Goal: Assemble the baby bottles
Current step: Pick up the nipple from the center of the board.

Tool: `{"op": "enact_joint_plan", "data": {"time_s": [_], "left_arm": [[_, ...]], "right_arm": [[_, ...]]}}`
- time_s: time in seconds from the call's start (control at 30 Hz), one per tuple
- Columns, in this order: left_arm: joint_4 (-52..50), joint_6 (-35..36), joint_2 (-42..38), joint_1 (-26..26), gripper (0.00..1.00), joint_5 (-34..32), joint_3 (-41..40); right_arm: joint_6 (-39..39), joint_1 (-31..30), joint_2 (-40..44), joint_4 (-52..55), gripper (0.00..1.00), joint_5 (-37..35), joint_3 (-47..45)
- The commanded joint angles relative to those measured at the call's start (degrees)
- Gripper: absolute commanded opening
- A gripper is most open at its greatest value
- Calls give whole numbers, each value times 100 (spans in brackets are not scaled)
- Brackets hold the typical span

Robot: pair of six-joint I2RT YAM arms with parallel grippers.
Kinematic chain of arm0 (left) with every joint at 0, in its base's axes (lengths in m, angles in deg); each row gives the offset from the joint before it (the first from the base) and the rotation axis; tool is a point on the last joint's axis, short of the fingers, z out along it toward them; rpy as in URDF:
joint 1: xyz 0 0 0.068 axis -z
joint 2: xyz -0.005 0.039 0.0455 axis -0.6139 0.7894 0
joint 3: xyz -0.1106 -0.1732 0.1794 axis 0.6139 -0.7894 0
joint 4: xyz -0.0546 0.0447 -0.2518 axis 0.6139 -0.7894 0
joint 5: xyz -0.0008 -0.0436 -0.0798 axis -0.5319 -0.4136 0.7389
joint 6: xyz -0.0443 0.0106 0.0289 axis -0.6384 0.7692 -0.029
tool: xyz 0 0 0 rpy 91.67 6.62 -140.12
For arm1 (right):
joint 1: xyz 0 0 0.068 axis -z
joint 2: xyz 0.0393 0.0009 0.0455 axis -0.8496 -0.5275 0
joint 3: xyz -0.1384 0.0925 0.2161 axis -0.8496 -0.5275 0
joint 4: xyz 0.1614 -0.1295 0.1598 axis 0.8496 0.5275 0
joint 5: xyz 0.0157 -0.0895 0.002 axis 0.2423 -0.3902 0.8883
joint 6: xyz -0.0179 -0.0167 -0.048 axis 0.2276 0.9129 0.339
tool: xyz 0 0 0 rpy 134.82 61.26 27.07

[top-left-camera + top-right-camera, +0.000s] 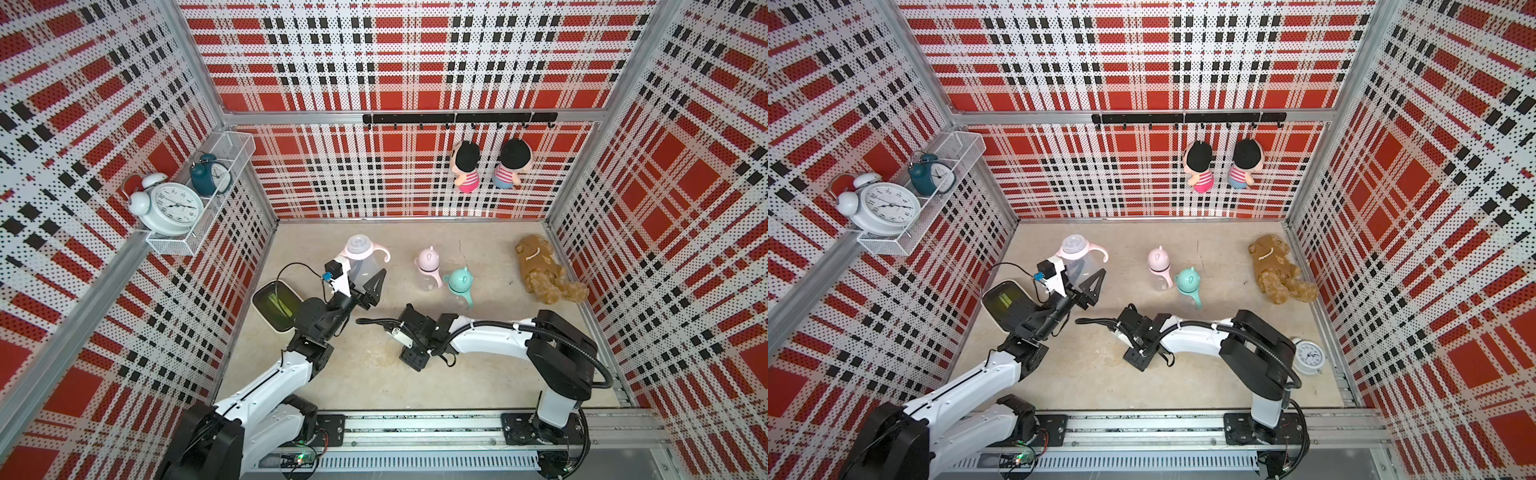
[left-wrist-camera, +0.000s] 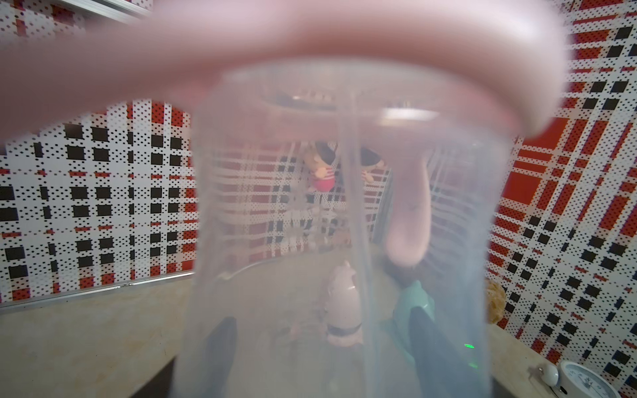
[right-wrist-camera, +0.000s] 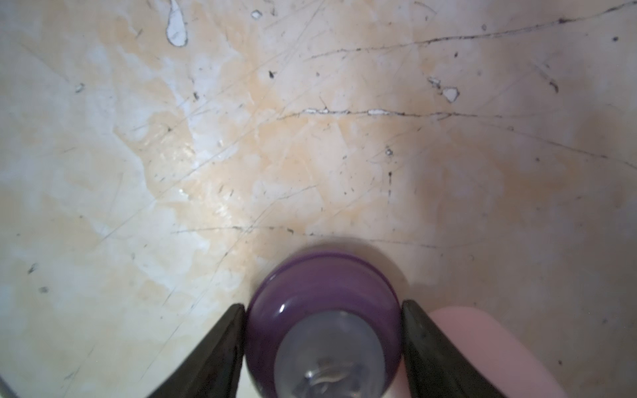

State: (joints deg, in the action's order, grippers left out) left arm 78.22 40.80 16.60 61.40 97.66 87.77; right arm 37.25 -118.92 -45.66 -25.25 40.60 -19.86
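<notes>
3 perforated walls [image 1: 415, 62] printed in red, black and white plaid close in a scuffed, cracked beige worktop [image 1: 365, 374], and bare aluminium posts [image 1: 195, 62] join them at the corners. A black hook rail [image 1: 459, 118] on the back wall carries 2 plush dolls [image 1: 465, 166]. On the left wall, a white wire shelf [image 1: 232, 143] holds 2 alarm clocks, 1 white [image 1: 172, 208] and 1 teal [image 1: 208, 174]. A brown teddy [image 1: 540, 270] lies near the right wall. The light is even and the shadows are soft.
</notes>
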Motion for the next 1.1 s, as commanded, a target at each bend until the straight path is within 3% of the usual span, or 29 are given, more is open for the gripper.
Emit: {"op": "enact_joint_plan", "data": {"time_s": [0.0,0.23,0.43,0.63,0.87,1.07], "left_arm": [[359,-142,109,-83,0,101,237],[566,-227,389,-248,0,459,195],[1340,-372,756,-235,0,833,-121],[2027,-300,1053,-61,0,1030,-432],[2353,285,1218,651,0,482,-806],[3111,383,1640,1076,0,412,-1135]], "right_arm": [[-302,-110,391,3,60,159,-75],[-672,-156,1321,108,60,274,-449],[-840,-103,2104,625,60,80,-243],[-699,186,2310,1683,60,166,716],[-616,324,2005,3170,60,-148,2261],[-616,453,1837,3834,61,79,3299]]}}
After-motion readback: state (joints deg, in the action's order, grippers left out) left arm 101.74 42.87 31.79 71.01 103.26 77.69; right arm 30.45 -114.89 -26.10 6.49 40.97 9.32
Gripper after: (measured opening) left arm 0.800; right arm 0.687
